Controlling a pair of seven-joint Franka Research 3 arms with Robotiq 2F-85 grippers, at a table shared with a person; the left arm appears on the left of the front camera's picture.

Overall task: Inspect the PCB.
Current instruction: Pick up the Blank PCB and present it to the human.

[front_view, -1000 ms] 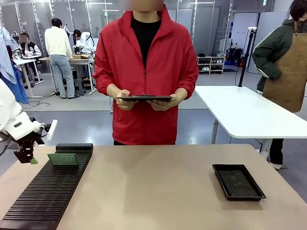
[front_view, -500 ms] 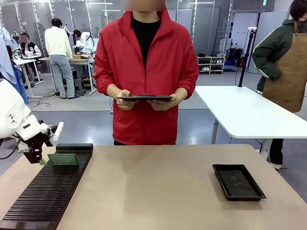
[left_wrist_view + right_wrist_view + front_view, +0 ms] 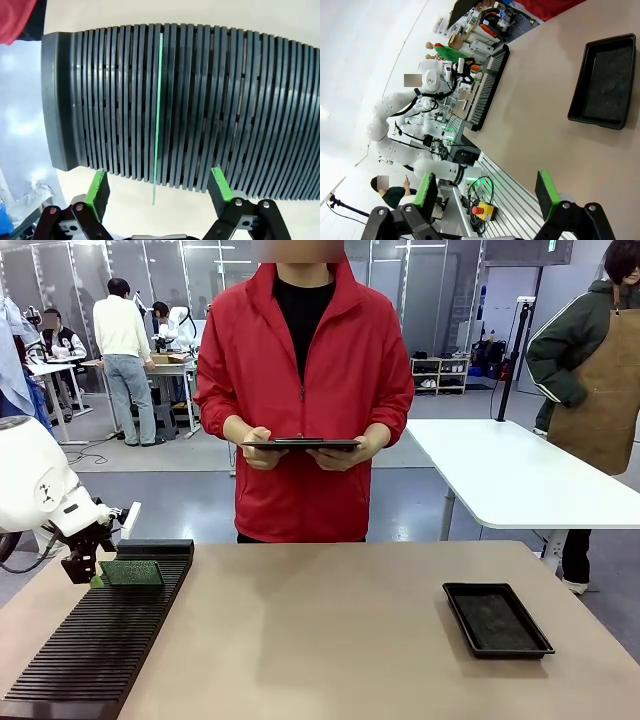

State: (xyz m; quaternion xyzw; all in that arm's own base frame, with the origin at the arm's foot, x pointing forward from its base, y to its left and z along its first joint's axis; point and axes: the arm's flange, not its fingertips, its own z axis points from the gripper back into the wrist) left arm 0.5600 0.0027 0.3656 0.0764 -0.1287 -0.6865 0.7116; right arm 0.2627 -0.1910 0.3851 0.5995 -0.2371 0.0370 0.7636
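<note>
The PCB [image 3: 132, 572] is a small green board standing on edge in a slot near the far end of the long black slotted rack [image 3: 90, 650]. My left gripper [image 3: 90, 575] is at the board's left side, level with it. In the left wrist view the PCB [image 3: 158, 110] shows edge-on as a thin green line. Its near end reaches in between the green pads [image 3: 97, 184] of my left gripper [image 3: 159, 187], which is open with a clear gap on each side. My right gripper [image 3: 486, 192] hangs open over the table with nothing between its fingers.
A shallow black tray [image 3: 497, 618] lies on the right of the table, also the tray [image 3: 605, 80] in the right wrist view. A person in a red jacket stands at the far edge holding a dark tablet [image 3: 300, 445] in both hands. The tabletop's middle [image 3: 320, 640] is bare.
My left arm has moved right, bringing its gripper from beside the rack's far left corner up to the PCB's edge. The person and the tray have stayed still.
</note>
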